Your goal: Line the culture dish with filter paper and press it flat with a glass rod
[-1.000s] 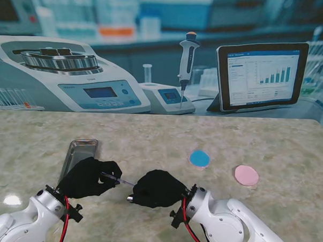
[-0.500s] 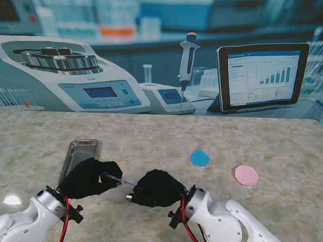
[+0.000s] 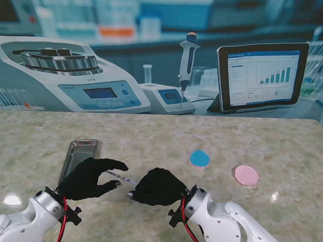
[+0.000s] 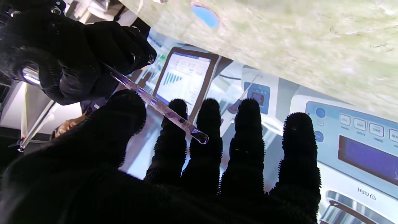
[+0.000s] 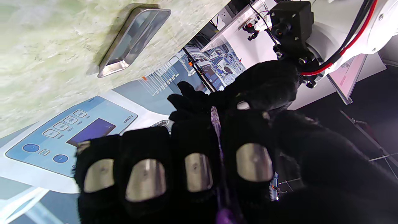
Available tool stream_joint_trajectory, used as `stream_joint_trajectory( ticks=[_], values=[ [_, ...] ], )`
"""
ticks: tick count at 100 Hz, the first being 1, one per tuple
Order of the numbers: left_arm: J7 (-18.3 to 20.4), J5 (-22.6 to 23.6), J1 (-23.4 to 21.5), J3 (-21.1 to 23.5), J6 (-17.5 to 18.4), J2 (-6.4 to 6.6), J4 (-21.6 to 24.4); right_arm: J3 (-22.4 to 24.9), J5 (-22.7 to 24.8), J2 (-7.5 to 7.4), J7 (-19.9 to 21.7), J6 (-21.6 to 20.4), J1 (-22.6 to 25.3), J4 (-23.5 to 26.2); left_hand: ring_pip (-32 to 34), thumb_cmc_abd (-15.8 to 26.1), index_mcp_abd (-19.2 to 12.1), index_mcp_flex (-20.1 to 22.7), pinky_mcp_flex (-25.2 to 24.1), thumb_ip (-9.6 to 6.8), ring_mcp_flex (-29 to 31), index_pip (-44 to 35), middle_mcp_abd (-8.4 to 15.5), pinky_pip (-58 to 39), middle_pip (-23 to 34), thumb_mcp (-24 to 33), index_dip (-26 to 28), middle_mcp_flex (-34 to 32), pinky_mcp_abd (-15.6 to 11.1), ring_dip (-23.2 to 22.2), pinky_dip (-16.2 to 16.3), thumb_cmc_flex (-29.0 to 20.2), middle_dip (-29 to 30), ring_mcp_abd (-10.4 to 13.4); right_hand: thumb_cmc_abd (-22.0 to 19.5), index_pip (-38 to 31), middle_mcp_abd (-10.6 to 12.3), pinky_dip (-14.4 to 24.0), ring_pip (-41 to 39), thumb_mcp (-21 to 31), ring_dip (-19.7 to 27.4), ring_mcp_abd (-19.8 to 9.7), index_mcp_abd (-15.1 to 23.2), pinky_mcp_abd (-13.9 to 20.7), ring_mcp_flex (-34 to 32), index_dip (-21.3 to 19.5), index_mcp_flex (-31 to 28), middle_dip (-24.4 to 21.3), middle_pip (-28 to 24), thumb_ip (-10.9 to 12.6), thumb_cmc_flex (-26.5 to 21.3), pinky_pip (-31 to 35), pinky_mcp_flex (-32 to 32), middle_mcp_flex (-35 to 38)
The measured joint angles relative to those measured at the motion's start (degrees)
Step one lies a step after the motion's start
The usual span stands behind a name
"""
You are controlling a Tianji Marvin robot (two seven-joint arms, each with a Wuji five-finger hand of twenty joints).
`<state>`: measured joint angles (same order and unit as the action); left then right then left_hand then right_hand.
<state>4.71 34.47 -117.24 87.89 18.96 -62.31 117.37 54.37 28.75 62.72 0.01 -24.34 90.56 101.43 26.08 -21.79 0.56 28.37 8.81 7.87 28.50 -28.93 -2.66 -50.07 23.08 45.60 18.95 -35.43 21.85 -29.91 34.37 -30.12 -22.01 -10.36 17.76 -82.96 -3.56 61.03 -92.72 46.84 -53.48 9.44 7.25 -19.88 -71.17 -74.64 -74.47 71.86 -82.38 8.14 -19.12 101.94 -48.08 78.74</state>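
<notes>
Black-gloved left hand (image 3: 90, 178) had opened since a second ago, fingers (image 4: 247, 137) spread, off the glass rod (image 3: 122, 179). My right hand (image 3: 157, 187) kept it clamped in a fist, rod held above the table (image 3: 289, 148). Left wrist view showed the rod's free tip (image 4: 200, 137) clear of my fingers. Right wrist view showed the steel tray (image 5: 133, 40). Blue disc (image 3: 199, 158) and pink disc (image 3: 246, 175) lay well apart to my right.

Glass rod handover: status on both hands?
Right hand shut on glass rod. Left hand open, fingers spread, off the rod. Metal tray just beyond left hand; nothing blocking the blue disc.
</notes>
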Motion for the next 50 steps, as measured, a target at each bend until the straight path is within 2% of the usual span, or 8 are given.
stream_joint_trajectory(
  ticks=[9, 19, 21, 28, 31, 33, 40, 50],
  values=[
    [0.6, -0.6, -0.14, 0.42, 0.67, 0.07, 0.0, 0.13, 0.23, 0.03, -0.08, 0.23, 0.07, 0.01, -6.28, 1.62, 0.09, -4.68, -3.47, -0.35, -5.49, 4.48, 0.0, 7.19, -3.51, -4.5, -2.22, 7.46, -0.43, 3.18, -1.94, 1.63, 2.87, 0.6, 0.0, -0.81, 0.24, 0.01, -0.6, 0.02, -0.65, -0.16, 0.13, -0.02, -0.59, 0.0, 0.0, 0.56, -0.44, 0.3, 0.22, 0.29, -1.33, 0.58],
    [0.81, -2.18, -0.39, 0.72, 1.07, 0.12, 0.0, 0.33, 0.32, 0.03, -0.05, 0.48, 0.2, 0.16, -11.9, 5.64, 0.72, -8.77, -6.76, -0.36, -10.74, 8.08, 0.0, 16.02, -6.32, -16.72, -4.19, 13.79, -1.0, 5.11, -2.9, 1.71, 3.72, 1.12, 0.01, -1.9, 0.34, 0.01, -1.55, 0.64, -2.06, -0.3, 0.31, -0.08, -0.68, 0.12, 0.0, 0.79, -1.43, 0.55, 0.61, 0.61, -2.87, 0.63],
    [0.81, -2.75, -0.45, 0.73, 1.07, 0.12, 0.0, 0.38, 0.38, 0.03, -0.02, 0.56, 0.25, 0.21, -12.64, 6.58, 0.97, -8.98, -7.32, -1.42, -11.68, 8.67, 0.0, 17.63, -6.55, -19.42, -4.58, 14.8, -1.2, 5.48, -2.91, 1.58, 3.73, 1.15, 0.01, -2.37, 0.39, 0.01, -2.12, 0.65, -2.33, -0.35, 0.47, -0.09, -0.7, 0.2, 0.0, 0.79, -1.84, 0.61, 0.61, 0.64, -3.37, 0.63],
    [0.71, -4.7, -0.69, 0.74, 0.9, 0.11, 0.03, 0.71, 0.67, 0.03, 0.02, 1.12, 0.6, 0.55, -14.82, 10.38, 1.36, -10.36, -8.67, -1.56, -14.08, 9.81, -0.01, 22.55, -7.69, -29.06, -5.34, 17.0, -1.75, 5.6, -2.91, -1.06, 3.74, 1.2, 0.02, -3.72, 0.57, -0.3, -3.09, 1.3, -3.65, -0.51, 0.75, -0.52, -1.29, 0.68, 0.0, 0.71, -3.06, 1.12, 0.66, 0.7, -5.82, 0.81],
    [0.57, -5.02, -0.79, 0.76, 0.76, 0.08, 0.08, 0.89, 0.77, 0.04, -0.03, 1.56, 0.83, 0.74, -15.43, 11.15, 1.39, -11.01, -9.27, -1.59, -14.64, 10.09, -0.01, 24.09, -8.01, -30.7, -5.46, 17.88, -1.92, 5.61, -2.91, -1.8, 3.75, 1.2, 0.02, -4.05, 0.73, -1.27, -4.48, 1.51, -4.24, -0.59, 0.9, -0.58, -1.32, 0.7, 0.0, 0.61, -3.71, 1.39, 1.03, 0.7, -7.3, 0.82],
    [0.44, -5.1, -0.88, 0.78, 0.61, 0.05, 0.14, 1.04, 0.85, 0.06, -0.15, 1.91, 1.02, 0.87, -16.0, 11.16, 1.39, -11.54, -9.41, -2.67, -14.95, 10.12, -0.01, 24.86, -8.01, -31.47, -5.5, 18.46, -1.96, 5.62, -2.91, -1.91, 3.77, 1.2, 0.02, -4.49, 0.76, -2.04, -4.44, 2.07, -4.93, -0.61, 0.93, -0.63, -1.34, 0.73, 0.0, 0.53, -4.02, 1.75, 1.38, 0.7, -8.24, 0.86],
    [-0.08, -5.13, -1.17, 0.97, 0.2, -0.12, 0.29, 1.73, 1.21, 0.25, -1.01, 2.89, 1.78, 1.19, -17.4, 11.81, 1.4, -12.45, -10.13, -2.68, -15.72, 10.63, -0.01, 27.94, -8.5, -32.11, -6.03, 19.85, -2.25, 5.63, -2.91, -1.92, 4.22, 1.21, 0.03, -5.94, 0.97, -5.19, -5.9, 3.22, -7.94, -0.77, 1.39, -0.64, -1.39, 1.37, 0.0, -0.27, -5.68, 2.41, 2.03, 0.7, -12.22, 0.87],
    [-0.89, -5.12, -1.67, 1.42, -0.12, -0.36, 0.38, 3.49, 1.93, 0.48, -1.27, 4.0, 3.09, 1.88, -18.83, 13.08, 1.41, -13.12, -10.25, -2.71, -16.31, 10.77, -0.01, 32.05, -8.69, -33.57, -6.08, 21.2, -2.61, 5.64, -2.91, -2.64, 4.22, 1.22, 0.04, -6.71, 1.3, -6.02, -5.92, 3.84, -11.47, -1.1, 1.88, -0.64, -1.43, 1.73, -0.65, -0.76, -6.51, 3.25, 2.99, 0.7, -16.24, 0.91]
  ],
)
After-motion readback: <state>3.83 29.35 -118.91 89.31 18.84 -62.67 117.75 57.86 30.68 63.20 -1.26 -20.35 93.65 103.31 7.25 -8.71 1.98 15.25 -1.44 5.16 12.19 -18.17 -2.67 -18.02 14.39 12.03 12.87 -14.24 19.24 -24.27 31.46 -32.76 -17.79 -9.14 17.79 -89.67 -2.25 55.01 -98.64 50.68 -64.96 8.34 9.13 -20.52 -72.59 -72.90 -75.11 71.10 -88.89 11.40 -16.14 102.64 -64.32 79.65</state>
